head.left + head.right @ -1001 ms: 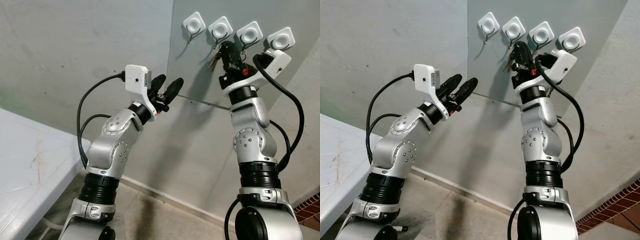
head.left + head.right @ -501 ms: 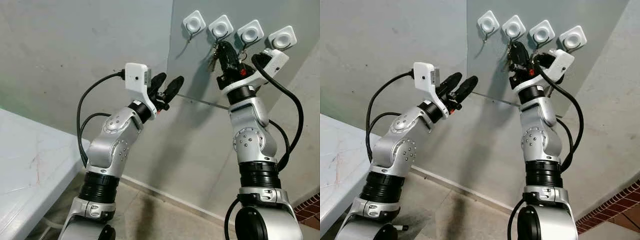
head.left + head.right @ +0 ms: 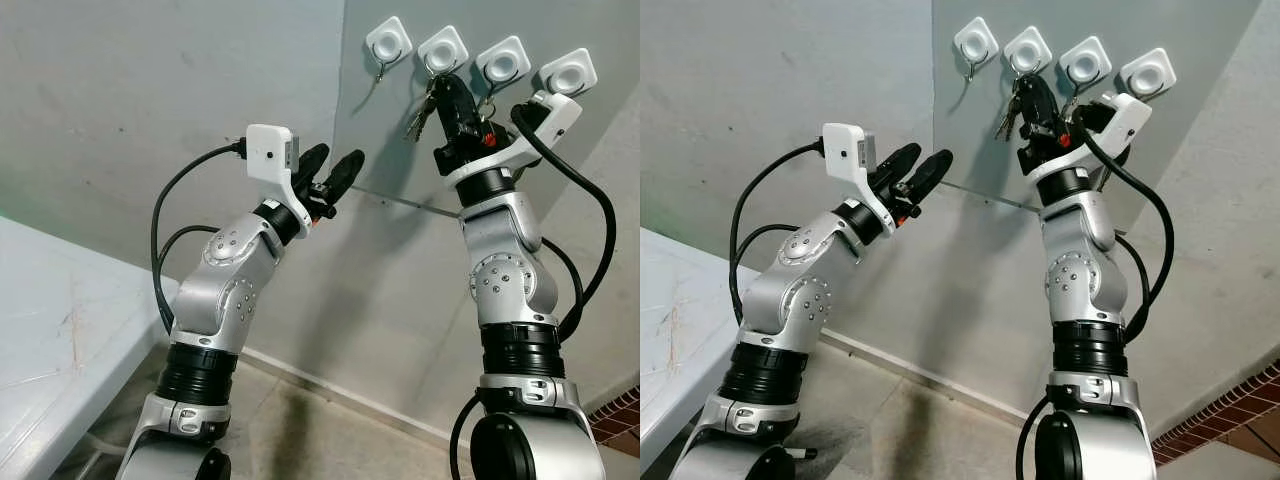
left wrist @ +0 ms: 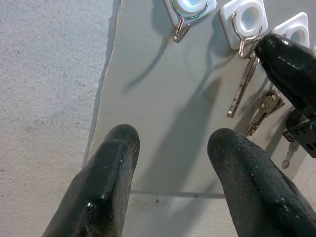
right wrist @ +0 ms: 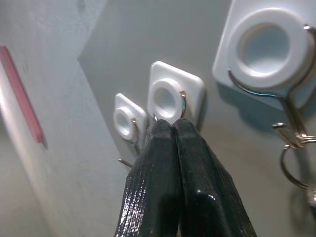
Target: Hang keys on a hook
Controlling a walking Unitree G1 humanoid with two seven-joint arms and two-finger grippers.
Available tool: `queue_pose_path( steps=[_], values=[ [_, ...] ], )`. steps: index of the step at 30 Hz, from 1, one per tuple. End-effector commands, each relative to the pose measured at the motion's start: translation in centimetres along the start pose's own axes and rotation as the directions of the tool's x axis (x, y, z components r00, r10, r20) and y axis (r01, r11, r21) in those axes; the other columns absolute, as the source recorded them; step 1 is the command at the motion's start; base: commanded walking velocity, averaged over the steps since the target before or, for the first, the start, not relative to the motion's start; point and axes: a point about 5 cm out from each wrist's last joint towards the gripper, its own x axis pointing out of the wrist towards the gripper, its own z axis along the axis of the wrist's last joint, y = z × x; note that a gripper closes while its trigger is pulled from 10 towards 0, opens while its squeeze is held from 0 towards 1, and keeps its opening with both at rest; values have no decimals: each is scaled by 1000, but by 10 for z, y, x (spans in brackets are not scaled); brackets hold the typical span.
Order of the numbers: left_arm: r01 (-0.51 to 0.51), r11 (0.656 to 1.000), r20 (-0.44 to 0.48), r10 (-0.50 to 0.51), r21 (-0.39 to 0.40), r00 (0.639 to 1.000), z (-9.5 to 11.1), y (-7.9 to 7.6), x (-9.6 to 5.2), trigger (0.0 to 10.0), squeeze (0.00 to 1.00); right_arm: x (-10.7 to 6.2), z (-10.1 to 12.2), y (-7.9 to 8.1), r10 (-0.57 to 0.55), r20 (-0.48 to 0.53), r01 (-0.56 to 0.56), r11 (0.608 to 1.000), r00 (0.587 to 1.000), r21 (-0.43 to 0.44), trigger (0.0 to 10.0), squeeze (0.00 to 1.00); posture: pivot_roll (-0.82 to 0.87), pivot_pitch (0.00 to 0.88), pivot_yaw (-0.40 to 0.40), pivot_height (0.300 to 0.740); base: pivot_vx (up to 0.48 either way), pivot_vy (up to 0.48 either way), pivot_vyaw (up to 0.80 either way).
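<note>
Four white hooks sit in a row on a grey wall panel. My right gripper (image 3: 440,83) is raised with its tip at the second hook from the left (image 3: 441,48), fingers pressed together. A bunch of keys (image 3: 420,112) dangles from its tip, just below that hook's wire. In the left wrist view the keys (image 4: 243,88) hang by the hook's wire (image 4: 245,43), next to the right gripper's black finger (image 4: 289,66). My left gripper (image 3: 338,162) is open, held out lower and to the left, apart from the panel.
Another key ring (image 5: 292,148) hangs on the third hook (image 3: 501,60). The first hook (image 3: 388,42) is bare, and keys hang on the fourth hook (image 3: 567,72). A white table (image 3: 60,330) stands at the left. Red tiles (image 3: 615,415) show at the lower right.
My right gripper has stayed with the keys at the second hook, and the keys have swung out to its left. The left arm has barely moved.
</note>
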Motion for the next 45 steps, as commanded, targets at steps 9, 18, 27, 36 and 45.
queue_pose_path(
  steps=[9,18,27,36,45],
  values=[
    [1,1000,7,-1,5,1000,5,-1,3,10000,0,-2,2,-1,5,3,-5,1000,1000,-19,10000,0,56,99,-4,740,0,0,0],
    [2,1000,12,-2,3,1000,5,-2,3,10000,0,1,8,5,47,37,-44,996,998,-76,10000,0,56,97,-5,740,0,0,0],
    [5,1000,11,-5,1,1000,5,-3,3,10000,0,2,7,19,149,-10,-147,960,989,-237,10000,0,54,99,-5,740,0,0,0],
    [0,1000,13,0,1,1000,6,-3,3,10000,0,-2,-10,22,211,-241,-316,739,947,-595,10000,0,54,106,-5,740,0,0,0],
    [-9,1000,14,9,-6,1000,6,-1,3,10000,0,-13,-29,12,144,-459,-480,318,877,-817,10000,0,49,118,-2,740,0,0,0]
  ],
)
